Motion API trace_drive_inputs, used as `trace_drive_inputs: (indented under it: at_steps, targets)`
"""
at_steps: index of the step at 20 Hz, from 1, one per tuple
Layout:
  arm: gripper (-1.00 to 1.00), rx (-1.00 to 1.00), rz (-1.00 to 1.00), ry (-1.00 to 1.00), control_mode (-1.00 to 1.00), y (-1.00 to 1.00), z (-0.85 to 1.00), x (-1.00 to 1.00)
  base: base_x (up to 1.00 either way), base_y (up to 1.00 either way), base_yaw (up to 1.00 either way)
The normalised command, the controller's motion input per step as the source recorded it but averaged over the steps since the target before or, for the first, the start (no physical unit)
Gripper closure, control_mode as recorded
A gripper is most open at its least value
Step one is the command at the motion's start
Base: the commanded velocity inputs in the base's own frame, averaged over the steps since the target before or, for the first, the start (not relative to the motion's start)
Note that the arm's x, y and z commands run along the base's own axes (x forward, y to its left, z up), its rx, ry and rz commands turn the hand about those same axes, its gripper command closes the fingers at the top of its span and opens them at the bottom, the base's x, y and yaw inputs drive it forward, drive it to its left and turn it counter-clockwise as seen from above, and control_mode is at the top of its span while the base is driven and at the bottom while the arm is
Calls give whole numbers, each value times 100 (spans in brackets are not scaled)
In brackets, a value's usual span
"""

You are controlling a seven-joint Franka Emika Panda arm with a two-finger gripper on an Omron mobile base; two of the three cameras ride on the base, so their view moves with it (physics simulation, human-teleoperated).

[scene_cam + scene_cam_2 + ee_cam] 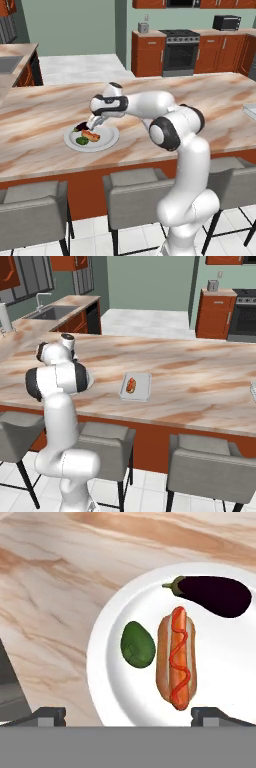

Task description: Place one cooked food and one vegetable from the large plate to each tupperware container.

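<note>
Wide-open, empty end effector (128, 716) hovers over the large plate (115, 642); right base view shows a hot-dog-loaded tupperware container (142, 390).

On the counter (45, 120) below me sits the large plate (110, 642). On it, in my hand view, the hot dog (177, 659) lies in the middle, the avocado (137, 644) just beside it on its left, the eggplant (212, 595) above them. Further right along the counter, a tupperware container (142, 390) holds another hot dog (131, 385). Stools (135, 197) stand before the counter.
</note>
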Motion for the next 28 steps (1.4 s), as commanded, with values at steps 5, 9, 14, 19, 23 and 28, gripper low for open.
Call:
trace_drive_inputs:
  at_steps: [5, 9, 14, 19, 23, 28]
  targets:
    - [-100, -4, -13, 1, -100, 98, -29, 0, 0, 0, 0]
    - [-100, -5, -1, 7, -100, 36, -22, 0, 0, 0, 0]
    - [-100, -17, 0, 18, -100, 14, 0, 4, 0, 0, 0]
    - [-100, -10, 1, 14, -100, -3, -4, 4, 0, 0, 0]
    - [-100, -1, 1, 0, -100, -24, -24, 0, 0, 0, 0]
    - [-100, 0, 0, 0, -100, -24, -42, 0, 0, 0, 0]
